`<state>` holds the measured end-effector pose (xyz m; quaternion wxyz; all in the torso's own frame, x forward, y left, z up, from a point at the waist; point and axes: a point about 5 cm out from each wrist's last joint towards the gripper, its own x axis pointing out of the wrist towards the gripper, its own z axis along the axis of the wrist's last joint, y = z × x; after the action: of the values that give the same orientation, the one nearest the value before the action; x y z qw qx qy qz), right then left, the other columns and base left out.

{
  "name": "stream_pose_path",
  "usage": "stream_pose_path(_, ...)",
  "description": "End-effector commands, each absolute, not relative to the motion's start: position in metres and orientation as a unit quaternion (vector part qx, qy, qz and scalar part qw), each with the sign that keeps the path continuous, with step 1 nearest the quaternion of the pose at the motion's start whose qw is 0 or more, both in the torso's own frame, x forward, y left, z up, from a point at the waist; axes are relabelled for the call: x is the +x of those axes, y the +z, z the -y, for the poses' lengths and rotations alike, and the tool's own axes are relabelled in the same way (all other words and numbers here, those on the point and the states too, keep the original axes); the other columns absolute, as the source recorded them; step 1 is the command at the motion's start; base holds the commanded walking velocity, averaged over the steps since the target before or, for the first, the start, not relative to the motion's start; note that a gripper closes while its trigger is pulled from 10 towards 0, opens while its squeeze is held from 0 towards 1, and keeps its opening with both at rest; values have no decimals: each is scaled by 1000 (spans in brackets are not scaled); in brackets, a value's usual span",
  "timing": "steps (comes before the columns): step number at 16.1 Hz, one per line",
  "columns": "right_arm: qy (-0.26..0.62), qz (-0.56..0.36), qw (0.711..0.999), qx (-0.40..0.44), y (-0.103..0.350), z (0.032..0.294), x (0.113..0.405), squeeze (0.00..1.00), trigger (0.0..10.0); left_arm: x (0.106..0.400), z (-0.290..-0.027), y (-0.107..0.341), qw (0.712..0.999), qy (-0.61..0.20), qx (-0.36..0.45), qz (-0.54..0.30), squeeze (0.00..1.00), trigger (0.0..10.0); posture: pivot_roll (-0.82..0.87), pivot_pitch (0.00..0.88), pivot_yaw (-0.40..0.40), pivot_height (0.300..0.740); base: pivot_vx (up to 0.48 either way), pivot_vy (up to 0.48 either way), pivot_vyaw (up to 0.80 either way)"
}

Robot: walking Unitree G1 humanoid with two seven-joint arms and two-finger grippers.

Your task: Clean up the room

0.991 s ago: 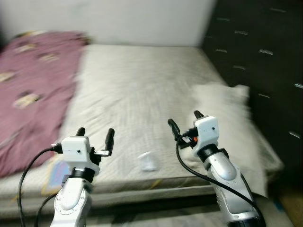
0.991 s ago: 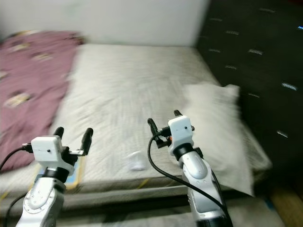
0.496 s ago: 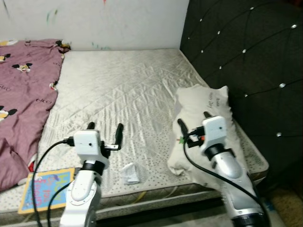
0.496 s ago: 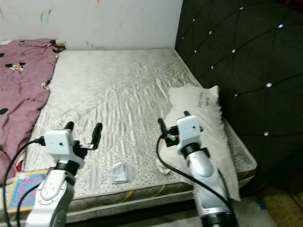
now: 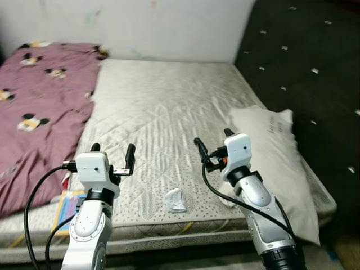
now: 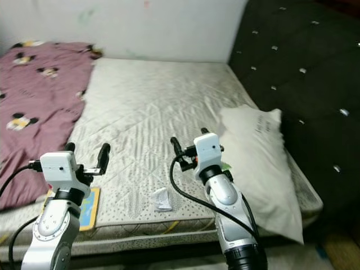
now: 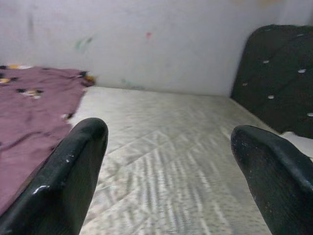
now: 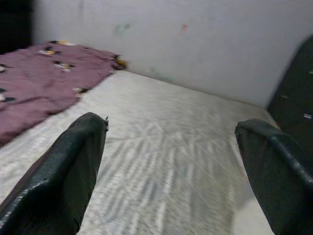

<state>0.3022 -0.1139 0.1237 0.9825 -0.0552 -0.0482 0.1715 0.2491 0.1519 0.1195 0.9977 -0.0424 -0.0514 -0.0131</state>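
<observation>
The robot stands at the near edge of a bare mattress (image 5: pixel 169 107), both arms raised over it, and seems to be at the stage of choosing what to tidy first, with nothing yet in hand. The left gripper (image 5: pixel 111 156) hovers above the near left part of the mattress with its two black fingers spread wide and empty; the right gripper (image 5: pixel 212 142) hangs over the near middle, likewise spread and holding nothing. Between the two arms, close to the near edge, lies a small crumpled white scrap (image 5: pixel 175 200), which looks like paper or a wrapper. A colourful book (image 5: pixel 66 205) rests flat at the near left edge, partly behind the left arm. A purple blanket (image 5: pixel 39 90) with a cartoon print covers the far left, and a white pillow (image 5: pixel 275 152) lies along the right side beside the dark tufted headboard (image 5: pixel 309 73). The likely next move is to lower one gripper onto the scrap, which calls for bending down towards the near edge and pinching lightly.
</observation>
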Motion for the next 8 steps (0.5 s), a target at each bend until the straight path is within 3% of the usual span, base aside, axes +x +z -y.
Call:
stream_pose_path(1, 155, 29, 986, -53, 117, 126, 302, 0, 10000, 248, -144, 117, 998, -23, -46, 43, 0, 10000, -19, 55, -84, 740, 0, 480, 0)
stream_pose_path(4, 160, 25, 986, -45, 116, 125, 302, 0, 10000, 248, -144, 117, 998, -14, -35, 45, 0, 10000, -13, 59, -87, 740, 0, 480, 0)
stream_pose_path(5, 164, 28, 985, -47, 117, 125, 302, 0, 10000, 247, -145, 117, 998, -10, -30, 46, 0, 10000, -10, 60, -92, 740, 0, 0, 0)
stream_pose_path(8, 173, 35, 983, -57, 117, 123, 300, 0, 10000, 245, -142, 115, 998, -24, -40, 41, 0, 10000, -10, 62, -92, 740, 0, 0, 800)
